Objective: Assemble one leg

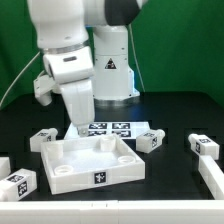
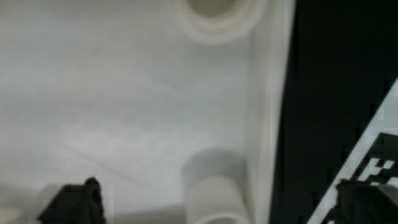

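The white gripper (image 1: 78, 126) hangs low over the middle of the back wall of the large white tray-like part (image 1: 95, 176). In the wrist view the gripper (image 2: 217, 206) is open, with one dark fingertip (image 2: 75, 202) over the tray floor (image 2: 125, 100) and the other blurred at the far side of the tray wall. A round socket (image 2: 214, 192) lies between the fingers. Nothing is held. Small white legs with tags lie loose on the black table: one (image 1: 42, 139) left of the tray, one (image 1: 150, 140) right of it, one (image 1: 203, 146) further right.
The marker board (image 1: 108, 129) lies just behind the tray; a tag of it shows in the wrist view (image 2: 381, 165). Another leg (image 1: 17, 184) lies at the front left. A white part (image 1: 213, 182) lies at the right edge. A second socket (image 2: 222, 10) shows.
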You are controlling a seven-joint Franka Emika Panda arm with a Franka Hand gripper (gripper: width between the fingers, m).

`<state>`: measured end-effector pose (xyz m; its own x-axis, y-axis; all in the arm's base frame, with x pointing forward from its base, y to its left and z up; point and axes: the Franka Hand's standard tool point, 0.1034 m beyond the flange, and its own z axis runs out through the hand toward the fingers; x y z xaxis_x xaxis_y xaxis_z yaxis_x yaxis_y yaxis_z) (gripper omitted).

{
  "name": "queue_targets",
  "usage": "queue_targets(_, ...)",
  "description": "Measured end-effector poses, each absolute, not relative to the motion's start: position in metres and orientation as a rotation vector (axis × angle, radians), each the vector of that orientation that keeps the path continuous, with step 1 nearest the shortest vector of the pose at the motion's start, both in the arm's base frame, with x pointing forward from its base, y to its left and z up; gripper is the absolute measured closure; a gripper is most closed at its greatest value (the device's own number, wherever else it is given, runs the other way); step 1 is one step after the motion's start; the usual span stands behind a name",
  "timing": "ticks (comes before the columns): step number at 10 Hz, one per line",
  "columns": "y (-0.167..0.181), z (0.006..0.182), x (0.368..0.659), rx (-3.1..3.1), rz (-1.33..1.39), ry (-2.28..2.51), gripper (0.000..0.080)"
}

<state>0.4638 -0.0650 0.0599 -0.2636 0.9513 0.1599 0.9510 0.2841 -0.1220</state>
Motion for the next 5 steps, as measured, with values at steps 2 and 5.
queue_targets(2, -0.072, 0.044, 0.448, -1.735, 0.015, -2.325, 0.015)
queue_targets(5, -0.072, 0.029, 0.44, -1.729, 0.03, -2.293, 0.015)
